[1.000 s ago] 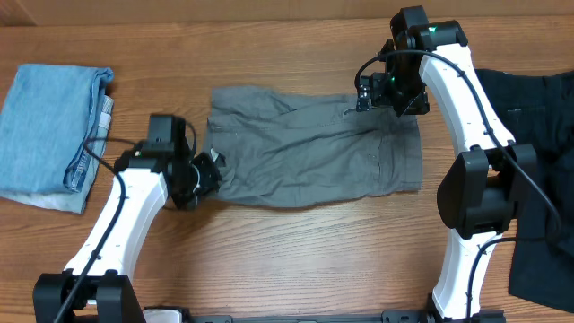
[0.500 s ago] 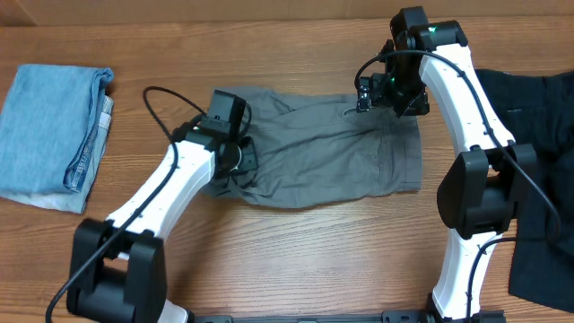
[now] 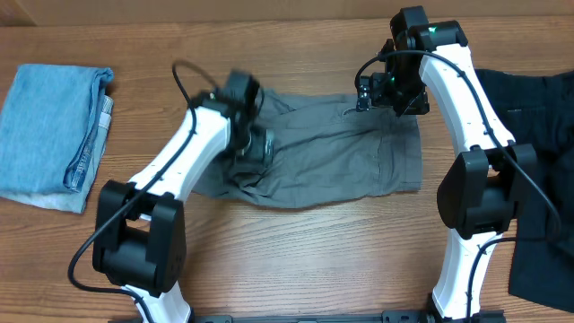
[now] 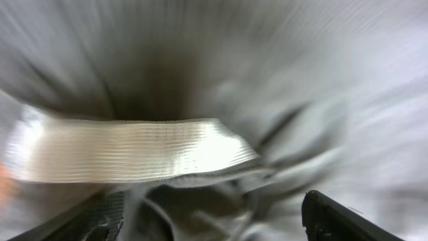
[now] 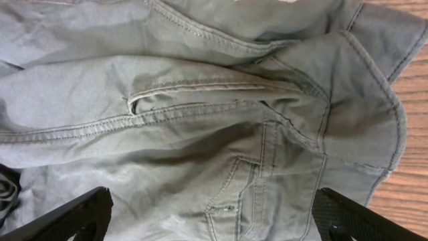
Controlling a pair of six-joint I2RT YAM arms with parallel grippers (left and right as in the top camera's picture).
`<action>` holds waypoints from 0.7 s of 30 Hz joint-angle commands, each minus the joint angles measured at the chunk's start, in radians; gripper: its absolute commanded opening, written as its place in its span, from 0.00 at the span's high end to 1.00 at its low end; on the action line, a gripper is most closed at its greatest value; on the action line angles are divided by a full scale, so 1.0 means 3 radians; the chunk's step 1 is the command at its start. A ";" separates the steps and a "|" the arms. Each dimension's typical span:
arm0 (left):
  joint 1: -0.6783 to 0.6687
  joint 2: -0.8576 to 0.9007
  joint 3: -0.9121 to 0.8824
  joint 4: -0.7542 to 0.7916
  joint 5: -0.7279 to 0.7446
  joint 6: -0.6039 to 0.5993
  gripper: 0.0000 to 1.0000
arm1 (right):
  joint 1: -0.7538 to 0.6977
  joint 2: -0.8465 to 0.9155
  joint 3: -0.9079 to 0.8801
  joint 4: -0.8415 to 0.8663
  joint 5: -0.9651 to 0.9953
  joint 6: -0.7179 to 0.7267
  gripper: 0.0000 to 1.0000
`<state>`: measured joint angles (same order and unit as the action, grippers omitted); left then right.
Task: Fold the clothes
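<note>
A folded light-blue fabric garment (image 3: 49, 121) is lying at the left edge of the brown wooden table (image 3: 296, 260), well apart from the other clothes. A black fabric garment (image 3: 538, 161) is lying at the right edge, partly hidden behind the right arm's white links. Nothing is sitting on the mid-grey cotton shorts (image 3: 341, 152) except the two arms reaching over them.

The shorts are lying in the middle of the table with their long axis running left to right. The waistband end, with fly and pocket seams, is pointing right, and the leg end is lying rumpled and bunched at the left.

The left gripper (image 4: 210, 207) is working low over the bunched left part, its jaws spread wide. Its wrist view is blurred, showing a pale strip of inner lining (image 4: 127, 150) ahead of the fingers; whether they are touching the cloth cannot be told. The right gripper (image 5: 210, 207) is hovering over the upper right part near the waistband, its jaws standing wide apart and holding nothing.
</note>
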<state>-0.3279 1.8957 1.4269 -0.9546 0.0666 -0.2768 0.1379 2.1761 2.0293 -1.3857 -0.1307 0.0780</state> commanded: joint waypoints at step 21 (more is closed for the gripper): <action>-0.0041 -0.0009 -0.0690 0.0526 -0.0563 -0.0251 0.40 | -0.0015 -0.0028 -0.0136 -0.0014 -0.0004 -0.0001 0.00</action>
<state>-0.3279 1.8946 1.2415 -0.8047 -0.0948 -0.3393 0.1379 2.1761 2.0041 -1.3960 -0.1307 0.0784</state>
